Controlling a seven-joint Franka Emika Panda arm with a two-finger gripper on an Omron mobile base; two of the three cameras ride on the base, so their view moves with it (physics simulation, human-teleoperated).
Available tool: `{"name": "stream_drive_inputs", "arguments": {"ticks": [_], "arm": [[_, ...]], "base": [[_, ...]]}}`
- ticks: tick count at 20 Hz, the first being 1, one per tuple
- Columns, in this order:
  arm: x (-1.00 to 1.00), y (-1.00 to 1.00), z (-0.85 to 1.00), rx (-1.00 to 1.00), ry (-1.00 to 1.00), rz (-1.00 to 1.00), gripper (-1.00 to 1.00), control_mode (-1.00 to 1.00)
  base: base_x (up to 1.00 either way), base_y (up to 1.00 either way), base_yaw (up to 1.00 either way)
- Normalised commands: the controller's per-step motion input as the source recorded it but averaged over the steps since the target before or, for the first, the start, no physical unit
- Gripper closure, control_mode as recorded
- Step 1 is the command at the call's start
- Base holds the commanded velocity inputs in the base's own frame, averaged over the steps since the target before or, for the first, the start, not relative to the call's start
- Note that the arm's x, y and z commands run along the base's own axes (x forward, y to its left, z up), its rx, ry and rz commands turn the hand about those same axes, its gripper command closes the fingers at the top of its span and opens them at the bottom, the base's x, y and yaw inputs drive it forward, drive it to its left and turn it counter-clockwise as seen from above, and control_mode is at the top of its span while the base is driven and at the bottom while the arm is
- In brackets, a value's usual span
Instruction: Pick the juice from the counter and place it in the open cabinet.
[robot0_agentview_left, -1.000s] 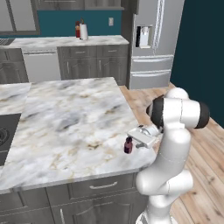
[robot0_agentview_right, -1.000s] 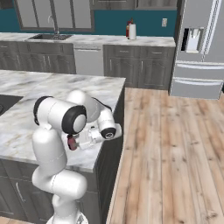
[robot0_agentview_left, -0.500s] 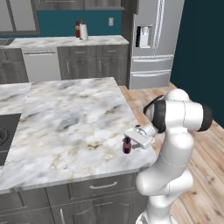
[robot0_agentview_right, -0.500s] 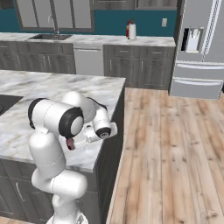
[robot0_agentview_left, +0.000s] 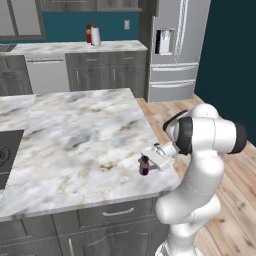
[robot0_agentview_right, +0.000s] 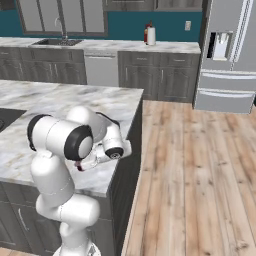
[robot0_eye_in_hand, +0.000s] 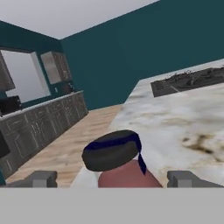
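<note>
Juice (robot0_eye_in_hand: 120, 164) between open gripper (robot0_eye_in_hand: 116, 178) fingertips.

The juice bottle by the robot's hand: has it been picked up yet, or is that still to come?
Not picked up yet. The juice stands on the counter near its edge. The gripper is open, its fingertips on either side of the bottle's body. Closing, lifting and carrying the bottle to the cabinet are all left.
</note>
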Motion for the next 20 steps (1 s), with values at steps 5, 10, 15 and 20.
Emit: {"name": "stream_drive_inputs", "arguments": {"ticks": [5,10,15,20], "arm": [[0.0,0.15,0.0,-0.01,0.0,-0.11,-1.0,-1.0],[0.0,0.16,0.0,-0.02,0.0,-0.1,-1.0,-1.0],[0.0,0.12,0.0,-0.03,0.0,-0.04,1.0,-1.0],[0.0,-0.05,0.12,0.0,0.01,-0.06,1.0,-1.0]], "base": [[0.0,0.0,0.0],[0.0,0.0,0.0],[0.0,0.0,0.0],[0.0,0.0,0.0]]}}
